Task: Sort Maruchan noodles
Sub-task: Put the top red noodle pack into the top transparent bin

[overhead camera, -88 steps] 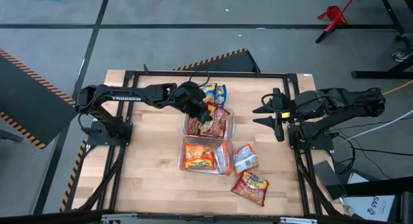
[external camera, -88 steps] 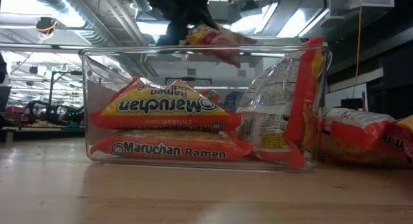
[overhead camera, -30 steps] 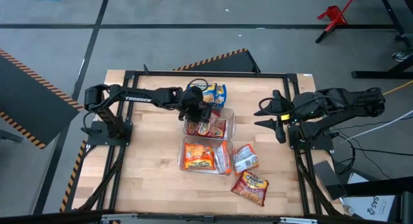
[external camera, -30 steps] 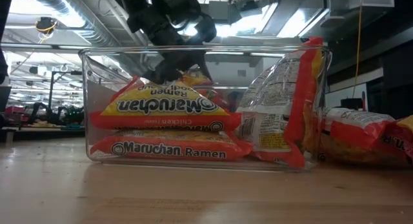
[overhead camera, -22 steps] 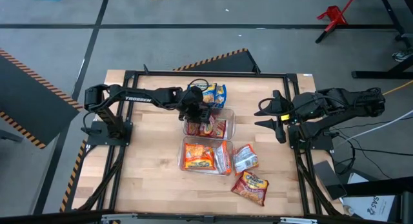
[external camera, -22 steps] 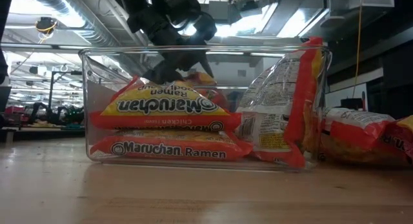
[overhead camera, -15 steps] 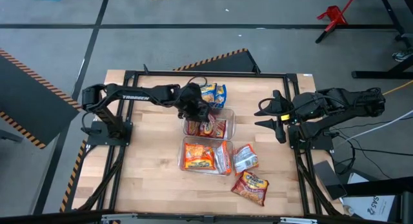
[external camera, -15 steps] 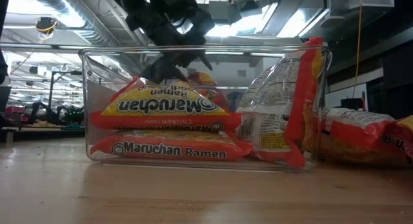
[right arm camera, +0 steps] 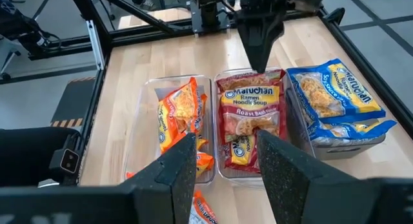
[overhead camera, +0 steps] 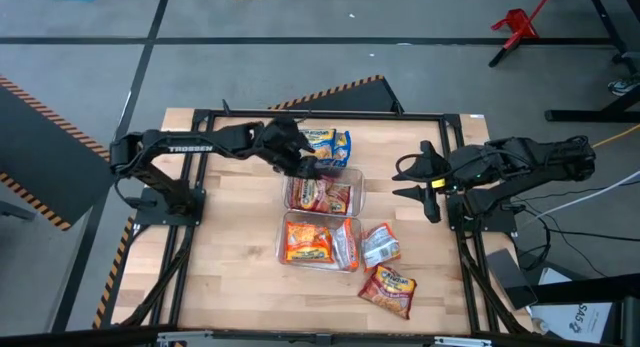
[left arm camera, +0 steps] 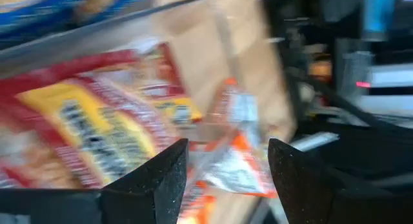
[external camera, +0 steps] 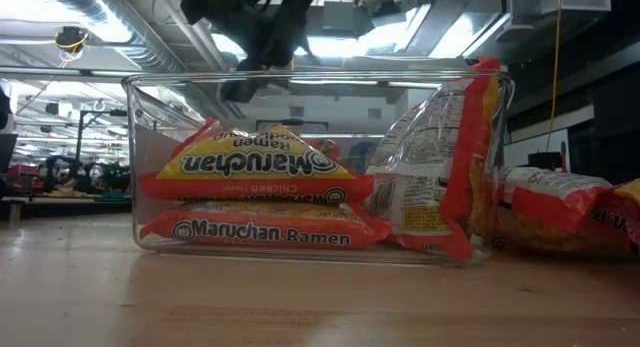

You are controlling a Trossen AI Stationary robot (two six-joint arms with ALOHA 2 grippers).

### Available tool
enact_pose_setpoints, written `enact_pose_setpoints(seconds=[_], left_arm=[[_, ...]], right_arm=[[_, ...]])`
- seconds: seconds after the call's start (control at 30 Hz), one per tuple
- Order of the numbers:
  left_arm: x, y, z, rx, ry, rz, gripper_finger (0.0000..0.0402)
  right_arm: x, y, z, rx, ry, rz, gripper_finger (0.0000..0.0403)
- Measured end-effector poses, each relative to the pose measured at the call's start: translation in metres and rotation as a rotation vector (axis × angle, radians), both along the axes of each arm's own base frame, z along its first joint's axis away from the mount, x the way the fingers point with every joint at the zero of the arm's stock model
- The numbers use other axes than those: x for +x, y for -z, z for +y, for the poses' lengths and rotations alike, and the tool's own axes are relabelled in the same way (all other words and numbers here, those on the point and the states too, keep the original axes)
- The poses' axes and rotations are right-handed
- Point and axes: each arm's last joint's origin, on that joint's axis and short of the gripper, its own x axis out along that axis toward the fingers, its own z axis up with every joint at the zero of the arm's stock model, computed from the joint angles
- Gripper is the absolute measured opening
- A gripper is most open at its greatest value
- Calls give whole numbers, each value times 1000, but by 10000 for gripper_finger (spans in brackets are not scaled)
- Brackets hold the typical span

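- Left gripper (overhead camera: 309,167) – fingers open, empty, above the middle bin's (overhead camera: 352,190) edge.
- Red packet (right arm camera: 248,117) lies inside.
- Right gripper (overhead camera: 424,179) – fingers apart, empty, waiting.

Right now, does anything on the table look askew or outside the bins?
Yes. Two packets lie loose on the table beside the orange bin: a red-and-silver packet and another packet, both skewed. In that bin an orange packet stands on edge against the wall instead of flat.

Two dark arms, white "TROSSEN" lettering on the left arm (overhead camera: 190,147); fingers (left arm camera: 148,185) apparently matte black.
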Motion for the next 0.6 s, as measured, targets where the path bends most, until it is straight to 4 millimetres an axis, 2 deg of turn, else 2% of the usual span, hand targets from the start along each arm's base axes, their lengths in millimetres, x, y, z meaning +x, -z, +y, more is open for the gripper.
enact_pose_setpoints(seconds=[0.17, 0.4, 0.6], left_arm=[[8, 16, -15, 94, 29, 81, 205], [25, 47, -28, 104, 93, 176, 205], [26, 54, -31, 135, 112, 212, 205]], right_arm=[[7, 4, 2, -7, 0, 24, 150], [21, 16, 5, -35, 13, 105, 150], [26, 34, 4, -70, 117, 266, 150]])
